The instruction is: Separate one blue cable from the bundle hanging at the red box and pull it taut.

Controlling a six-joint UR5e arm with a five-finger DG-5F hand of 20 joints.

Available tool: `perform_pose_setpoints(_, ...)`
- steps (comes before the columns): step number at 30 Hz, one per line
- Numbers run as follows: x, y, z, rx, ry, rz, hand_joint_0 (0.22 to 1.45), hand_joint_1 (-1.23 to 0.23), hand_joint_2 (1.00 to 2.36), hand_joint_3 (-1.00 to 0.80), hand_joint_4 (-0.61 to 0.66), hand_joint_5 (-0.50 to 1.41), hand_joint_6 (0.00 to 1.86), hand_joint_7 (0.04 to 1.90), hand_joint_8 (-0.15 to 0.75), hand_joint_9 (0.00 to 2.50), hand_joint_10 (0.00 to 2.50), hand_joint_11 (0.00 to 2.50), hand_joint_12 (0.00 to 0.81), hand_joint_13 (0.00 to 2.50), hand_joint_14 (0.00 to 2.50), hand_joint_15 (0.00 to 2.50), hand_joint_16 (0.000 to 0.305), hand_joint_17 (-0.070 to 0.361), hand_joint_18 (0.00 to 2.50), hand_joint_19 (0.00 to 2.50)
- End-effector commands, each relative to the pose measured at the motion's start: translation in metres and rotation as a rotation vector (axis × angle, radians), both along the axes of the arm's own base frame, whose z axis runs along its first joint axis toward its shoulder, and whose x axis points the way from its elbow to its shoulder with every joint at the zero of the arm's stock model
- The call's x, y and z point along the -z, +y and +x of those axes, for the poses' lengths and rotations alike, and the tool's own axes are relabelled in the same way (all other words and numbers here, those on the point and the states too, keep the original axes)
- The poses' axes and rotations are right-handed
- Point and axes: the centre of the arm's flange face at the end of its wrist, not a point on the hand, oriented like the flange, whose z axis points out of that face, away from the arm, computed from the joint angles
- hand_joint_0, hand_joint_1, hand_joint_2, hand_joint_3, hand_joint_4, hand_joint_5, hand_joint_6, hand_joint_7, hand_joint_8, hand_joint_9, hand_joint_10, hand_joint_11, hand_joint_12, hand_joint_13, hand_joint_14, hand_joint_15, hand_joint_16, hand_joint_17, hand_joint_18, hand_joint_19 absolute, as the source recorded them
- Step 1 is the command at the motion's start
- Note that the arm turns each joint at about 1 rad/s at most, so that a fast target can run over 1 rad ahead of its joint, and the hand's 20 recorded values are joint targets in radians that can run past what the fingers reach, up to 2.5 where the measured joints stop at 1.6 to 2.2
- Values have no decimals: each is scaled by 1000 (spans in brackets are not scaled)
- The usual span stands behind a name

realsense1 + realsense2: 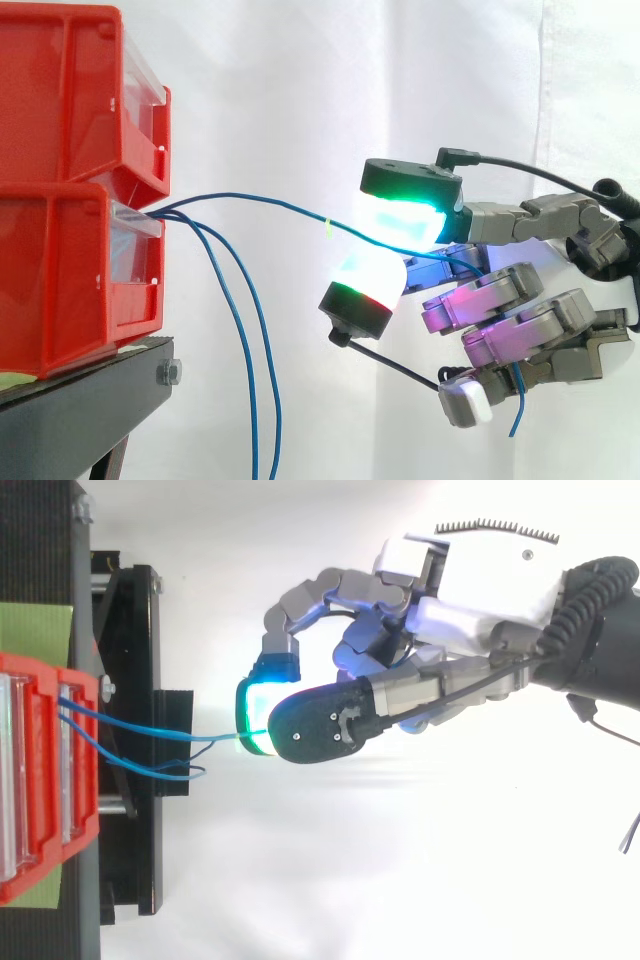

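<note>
Step in hand: one cable (290,207) was split off from the bundle, and the pull was under way but not finished. The cable left the front of the lower box (60,280) at left and ran right to the hand (470,590). It rose a little and then sloped down, so it kept a slight bow rather than a straight line. The other cables (272,400) hung loose from the same opening, dropping near the stand (90,400) and well apart from the hand.

Fingers: two were brought together in a pinch, their pads (405,220) glowing green and white, with the cable clamped between them. The rest were curled underneath, and I couldn't tell whether they touched anything. A short blue tail came out behind the pinch and hung below the hand at right.

Next move, as I judged it: draw the hand further right, away from the box, along the line of the cable until the bow goes. The pinch needs to stay firm, because a thin cable between rounded pads could slip. The pull should be gentle, as the box end looked held only inside the opening.
</note>
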Motion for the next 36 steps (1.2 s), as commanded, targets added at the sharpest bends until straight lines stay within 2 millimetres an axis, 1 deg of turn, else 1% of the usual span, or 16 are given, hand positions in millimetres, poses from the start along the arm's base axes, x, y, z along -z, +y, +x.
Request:
perform_pose_setpoints(1, 0, 1, 0, -1, -1, 4, 655, -641, 1022, -252, 9, -244, 937, 1024, 242, 985, 2430, 1431, 289, 1391, 1363, 1232, 50, 112, 980, 1019)
perform_pose_setpoints(2, 0, 1, 0, -1, 0, 4, 654, -628, 1020, -286, 19, -246, 938, 1015, 249, 979, 2456, 1426, 290, 1350, 1578, 1167, 49, 111, 1000, 1049)
perform_pose_setpoints(4, 0, 1, 0, -1, -1, 4, 644, -602, 1015, -350, 37, -248, 941, 996, 256, 960, 2500, 1351, 287, 1313, 1768, 1113, 49, 109, 1020, 1090)
perform_pose_setpoints(5, 0, 1, 0, -1, -1, 4, 641, -587, 1013, -374, 63, -250, 941, 985, 257, 941, 2500, 1304, 287, 1282, 1966, 1041, 48, 108, 1043, 1151)
perform_pose_setpoints(6, 0, 2, 0, -2, -1, 4, 641, -580, 1012, -385, 76, -251, 942, 976, 264, 938, 2500, 1291, 293, 1274, 2012, 1010, 48, 107, 1049, 1164)
perform_pose_setpoints(7, 0, 1, 0, -1, -1, 4, 636, -558, 1009, -412, 93, -253, 941, 977, 271, 934, 2500, 1270, 295, 1255, 2188, 934, 47, 106, 1080, 1205)
perform_pose_setpoints(10, 0, 2, 0, -2, -1, 4, 633, -527, 1005, -444, 117, -255, 942, 966, 280, 917, 2500, 1253, 302, 1235, 2328, 890, 47, 106, 1113, 1246)
perform_pose_setpoints(16, 0, 2, 0, -2, -4, 5, 623, -479, 1000, -493, 124, -256, 944, 941, 285, 899, 2500, 1219, 313, 1230, 2330, 905, 47, 106, 1131, 1251)
perform_pose_setpoints(18, 0, 3, 1, -4, -4, 3, 621, -475, 1000, -500, 124, -255, 944, 941, 286, 899, 2500, 1195, 301, 1228, 2323, 907, 47, 107, 1132, 1250)
perform_pose_setpoints(21, 0, 2, 0, -2, -4, 2, 625, -482, 1000, -491, 126, -255, 944, 929, 288, 899, 2500, 1198, 307, 1238, 2278, 919, 48, 107, 1132, 1237)
perform_pose_setpoints(23, -1, 2, 1, -3, -4, -5, 648, -557, 1007, -429, 118, -255, 943, 938, 283, 901, 2500, 1234, 310, 1257, 2161, 976, 48, 109, 1126, 1224)
perform_pose_setpoints(24, -1, 0, 1, 0, -3, -8, 648, -557, 1007, -429, 118, -255, 943, 938, 283, 901, 2500, 1234, 310, 1257, 2161, 976, 48, 109, 1126, 1224)
perform_pose_setpoints(27, -6, -3, 3, 3, -11, -23, 666, -639, 1014, -357, 98, -258, 946, 943, 282, 881, 2500, 1238, 305, 1261, 2062, 1014, 48, 109, 1103, 1194)
perform_pose_setpoints(30, -19, -5, 9, 4, -33, -43, 682, -707, 1017, -324, 85, -262, 950, 945, 278, 851, 2500, 1265, 305, 1254, 2055, 1013, 48, 108, 1095, 1195)
perform_pose_setpoints(33, -23, -5, 11, 1, -33, -58, 711, -773, 1020, -287, 73, -268, 955, 961, 273, 800, 2500, 1243, 300, 1245, 2066, 1014, 47, 107, 1092, 1201)
perform_pose_setpoints(36, -24, -4, 11, -1, -32, -71, 736, -802, 1021, -281, 58, -271, 962, 943, 270, 768, 2500, 1216, 301, 1232, 2109, 988, 46, 103, 1089, 1194)
